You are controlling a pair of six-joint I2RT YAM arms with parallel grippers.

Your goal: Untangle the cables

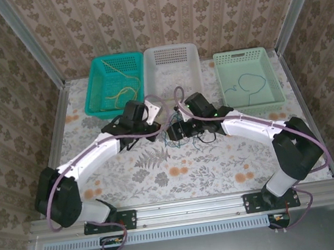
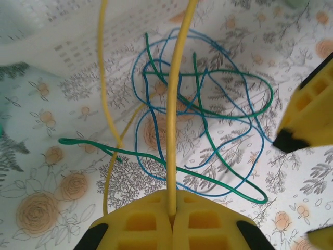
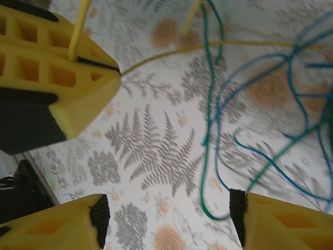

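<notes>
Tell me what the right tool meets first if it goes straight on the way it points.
Likely the green cable, which loops inside the open right tool. The flowered table cover lies right beneath it. Depth is unclear, so the strand may sit slightly aside.

You see the right gripper (image 3: 167, 216) with its jaws standing well apart above the flowered table (image 3: 151, 151). A green cable (image 3: 206, 156) runs down between them, its lower bend just beside the right-hand pad. Blue cables (image 3: 250, 148) loop across it on the right. At upper left, the left gripper (image 3: 104, 70) pinches a yellow cable (image 3: 79, 28).
</notes>
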